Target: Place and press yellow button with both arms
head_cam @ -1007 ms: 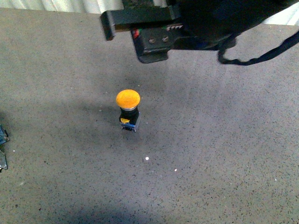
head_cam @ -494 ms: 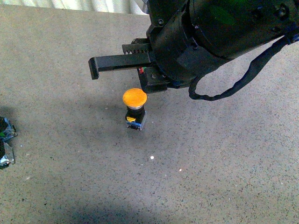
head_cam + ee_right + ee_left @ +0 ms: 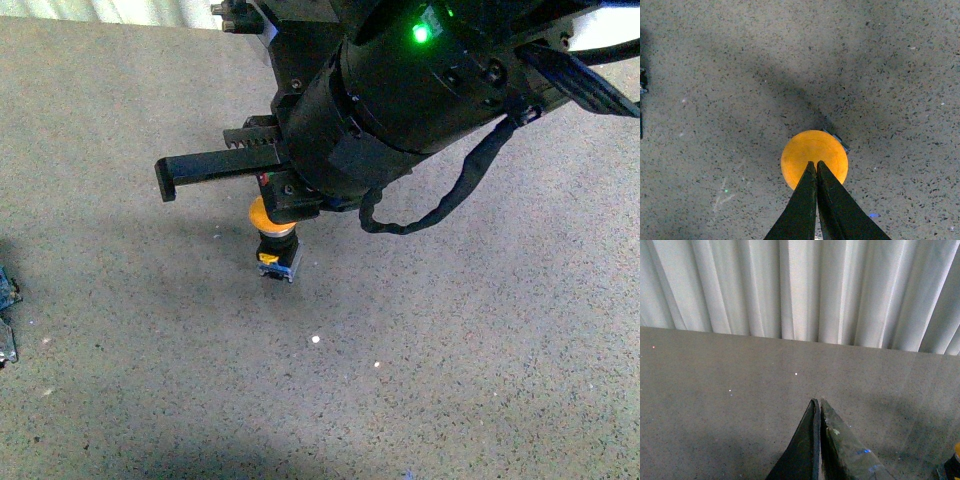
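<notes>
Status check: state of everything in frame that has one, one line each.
yellow button: upright; pressed or not, cannot tell.
right hand: shut, empty, tips over the button's cap.
left hand: shut, empty, away from the button.
green light: lit.

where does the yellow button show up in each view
front view: yellow button left of centre, cap partly under the right arm.
left wrist view: only a sliver at the frame edge.
right wrist view: cap just past the right gripper's shut tips.
shared: speckled grey table.
</notes>
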{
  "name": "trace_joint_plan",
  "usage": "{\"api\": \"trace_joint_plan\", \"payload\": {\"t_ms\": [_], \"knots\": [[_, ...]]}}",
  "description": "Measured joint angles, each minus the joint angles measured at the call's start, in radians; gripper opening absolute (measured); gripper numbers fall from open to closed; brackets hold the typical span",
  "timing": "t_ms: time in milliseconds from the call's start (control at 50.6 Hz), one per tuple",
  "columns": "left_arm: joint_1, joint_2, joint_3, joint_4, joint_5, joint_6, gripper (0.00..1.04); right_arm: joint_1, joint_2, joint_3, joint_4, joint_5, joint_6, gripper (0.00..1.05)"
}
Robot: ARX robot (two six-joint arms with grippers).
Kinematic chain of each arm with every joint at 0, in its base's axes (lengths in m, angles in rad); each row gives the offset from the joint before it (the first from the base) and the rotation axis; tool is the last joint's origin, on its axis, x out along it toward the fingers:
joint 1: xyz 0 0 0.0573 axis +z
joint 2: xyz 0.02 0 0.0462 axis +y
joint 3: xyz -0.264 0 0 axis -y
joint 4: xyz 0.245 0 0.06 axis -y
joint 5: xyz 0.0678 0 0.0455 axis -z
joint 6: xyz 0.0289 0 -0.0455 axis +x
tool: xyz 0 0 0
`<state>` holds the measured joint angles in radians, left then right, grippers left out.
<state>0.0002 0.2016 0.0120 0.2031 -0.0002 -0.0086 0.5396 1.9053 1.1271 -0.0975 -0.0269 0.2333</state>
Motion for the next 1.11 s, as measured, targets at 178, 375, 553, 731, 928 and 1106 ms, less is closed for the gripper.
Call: {"api": "trace_joint_plan", "payload": {"t_ms": [178, 375, 553, 731, 928, 1106], "knots": [[0.000, -0.105, 0.000, -0.135, 0.000, 0.000, 0.01, 0.004, 0.036, 0.031, -0.032, 0.000, 0.011, 0.01], [0.000, -0.184, 0.000, -0.203, 0.000, 0.000, 0.01, 0.005, 0.052, 0.043, -0.055, 0.004, 0.019, 0.01], [0.000, -0.185, 0.000, -0.203, 0.000, 0.000, 0.01, -0.002, 0.042, 0.028, -0.020, -0.029, 0.055, 0.01], [0.000, -0.185, 0.000, -0.203, 0.000, 0.000, 0.01, -0.032, -0.017, -0.004, 0.017, -0.050, 0.087, 0.01], [0.000, -0.185, 0.000, -0.203, 0.000, 0.000, 0.01, -0.113, -0.240, -0.062, 0.084, -0.062, 0.119, 0.01], [0.000, -0.185, 0.000, -0.203, 0.000, 0.000, 0.01, -0.172, -0.534, -0.288, 0.309, 0.110, 0.009, 0.12]]}}
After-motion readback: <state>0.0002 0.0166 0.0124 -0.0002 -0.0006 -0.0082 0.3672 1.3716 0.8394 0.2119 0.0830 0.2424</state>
